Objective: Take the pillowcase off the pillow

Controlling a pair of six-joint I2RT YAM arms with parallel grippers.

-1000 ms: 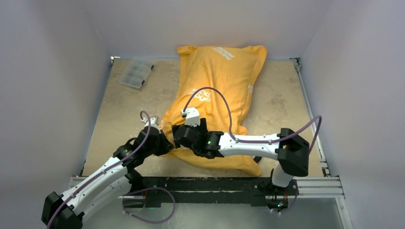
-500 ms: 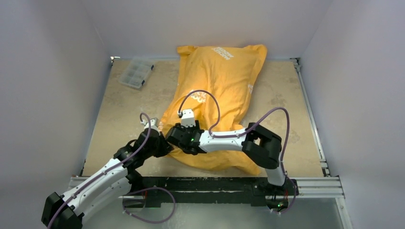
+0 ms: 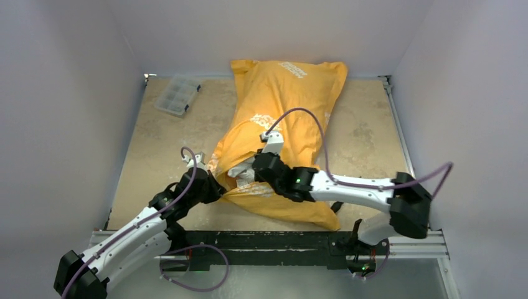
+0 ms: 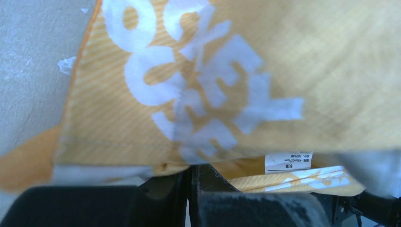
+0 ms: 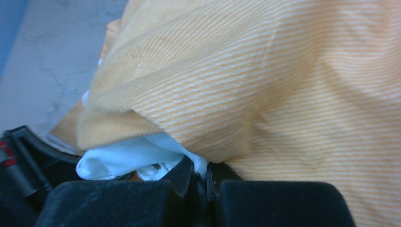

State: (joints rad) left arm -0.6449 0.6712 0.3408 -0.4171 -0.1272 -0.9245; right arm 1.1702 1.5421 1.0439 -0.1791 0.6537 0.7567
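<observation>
The orange-yellow pillowcase [image 3: 286,106] lies slantwise from the back wall toward the front, lettering side up, with the pillow inside. A white corner of the pillow [image 3: 240,170] pokes out at the near-left opening. My left gripper [image 3: 215,185] is shut on the pillowcase's hem there; the left wrist view shows the hem [image 4: 161,166] pinched at the tips of the left gripper [image 4: 191,170]. My right gripper [image 3: 252,171] is shut on the pillow's white cloth [image 5: 123,158], which the right gripper [image 5: 201,172] pinches just under the orange fold [image 5: 283,85].
A clear plastic box [image 3: 177,95] sits at the back left of the table. Grey walls close in the left, back and right sides. A metal rail [image 3: 280,240] runs along the near edge, and a white care label [image 4: 287,161] hangs inside the opening.
My right gripper went from open to shut on the pillow's white corner and drew back to the right, baring white cloth at the opening. The left gripper kept its hold.
</observation>
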